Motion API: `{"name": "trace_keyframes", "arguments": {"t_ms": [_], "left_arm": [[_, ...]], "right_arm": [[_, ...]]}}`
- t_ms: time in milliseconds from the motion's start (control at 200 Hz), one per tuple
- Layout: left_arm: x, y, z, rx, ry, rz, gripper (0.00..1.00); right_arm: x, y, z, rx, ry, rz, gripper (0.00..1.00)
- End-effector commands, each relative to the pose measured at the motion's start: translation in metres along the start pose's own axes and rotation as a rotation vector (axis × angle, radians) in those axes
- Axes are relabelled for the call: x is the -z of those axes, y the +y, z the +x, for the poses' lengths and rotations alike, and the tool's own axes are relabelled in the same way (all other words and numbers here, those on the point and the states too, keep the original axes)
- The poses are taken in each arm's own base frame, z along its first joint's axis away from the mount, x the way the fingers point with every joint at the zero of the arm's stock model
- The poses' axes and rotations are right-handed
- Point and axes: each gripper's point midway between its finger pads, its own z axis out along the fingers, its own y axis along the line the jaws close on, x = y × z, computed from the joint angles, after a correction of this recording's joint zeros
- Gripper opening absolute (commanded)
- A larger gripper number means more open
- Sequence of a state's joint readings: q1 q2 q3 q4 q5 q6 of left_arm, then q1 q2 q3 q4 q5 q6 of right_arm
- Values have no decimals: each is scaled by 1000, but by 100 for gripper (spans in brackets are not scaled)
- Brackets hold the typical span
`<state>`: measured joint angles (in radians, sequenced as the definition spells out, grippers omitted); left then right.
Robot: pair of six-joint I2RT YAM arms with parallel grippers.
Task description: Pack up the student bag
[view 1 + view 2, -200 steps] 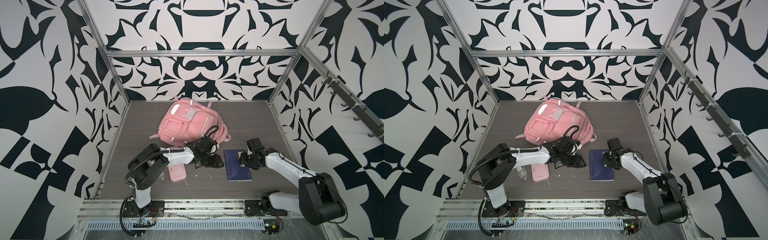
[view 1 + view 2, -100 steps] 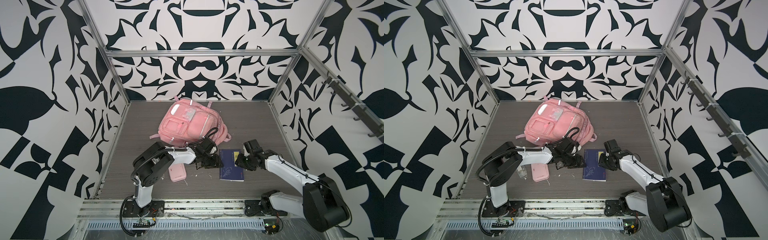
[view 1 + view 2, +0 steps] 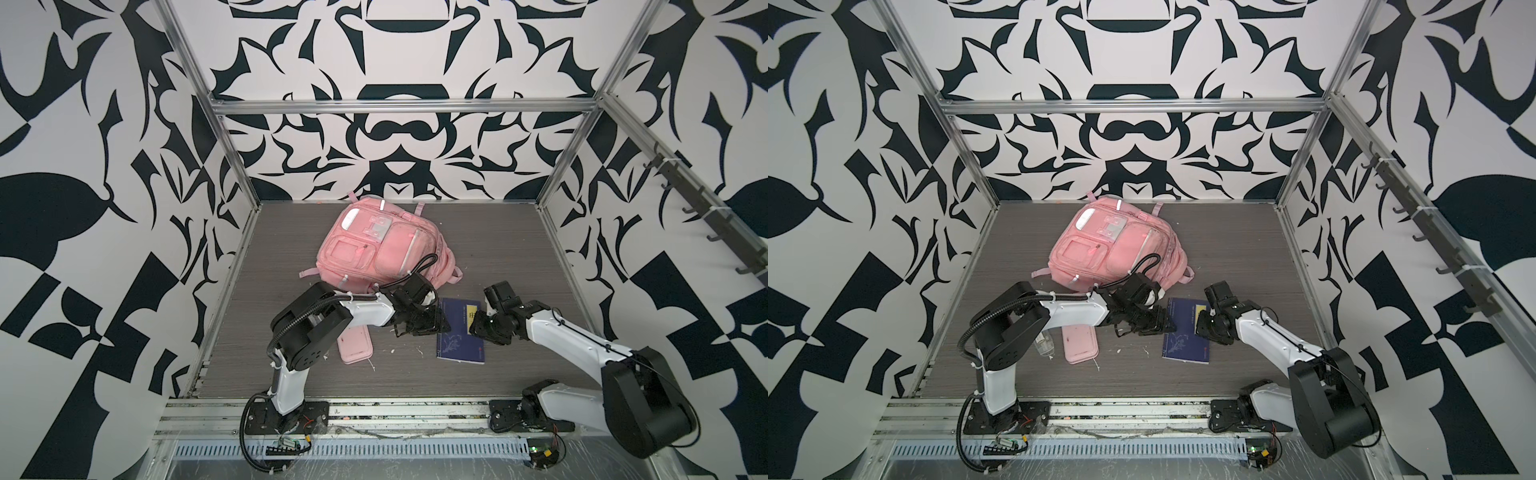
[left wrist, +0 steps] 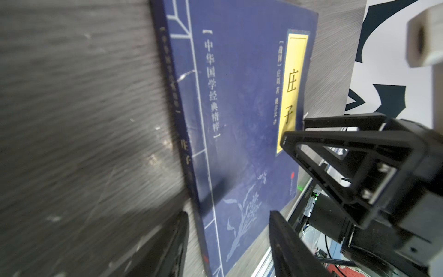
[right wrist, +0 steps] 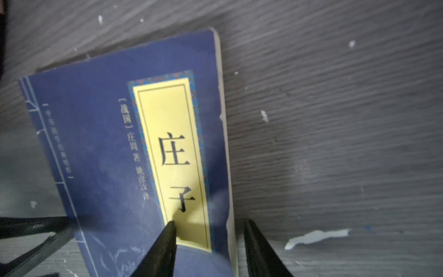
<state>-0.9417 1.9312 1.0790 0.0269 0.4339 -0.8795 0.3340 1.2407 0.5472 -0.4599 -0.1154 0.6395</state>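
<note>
Pink pencil case (image 3: 354,343) lies flat on the surface (image 3: 519,249) just left of the left jaws, pink backpack (image 3: 374,245) sits just behind them, left jaws parted at the spine edge of the blue book (image 3: 459,332), right jaws parted astride its opposite edge, neither clamping it.

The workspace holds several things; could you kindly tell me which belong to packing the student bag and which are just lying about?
Job in hand: student bag; blue book; pink pencil case; clear bottle, probably; left end effector and right end effector, both open at the book.

Lying about: white scraps; hook rail on the wall.
</note>
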Motion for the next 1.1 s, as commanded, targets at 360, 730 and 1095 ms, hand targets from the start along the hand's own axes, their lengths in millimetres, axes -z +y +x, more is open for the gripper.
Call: {"name": "trace_keyframes", "arguments": {"t_ms": [360,730,1095], "left_arm": [[-11,21,5,64,39,-60,58],[4,-51,-12,-126,-12,184,46],[10,-59,-15,-152,-36,211,12]], "right_arm": [[-6,-5,1,-5,19,37,18],[-13,2,6,2,48,11,18],[-9,12,9,1,43,-45,28]]}}
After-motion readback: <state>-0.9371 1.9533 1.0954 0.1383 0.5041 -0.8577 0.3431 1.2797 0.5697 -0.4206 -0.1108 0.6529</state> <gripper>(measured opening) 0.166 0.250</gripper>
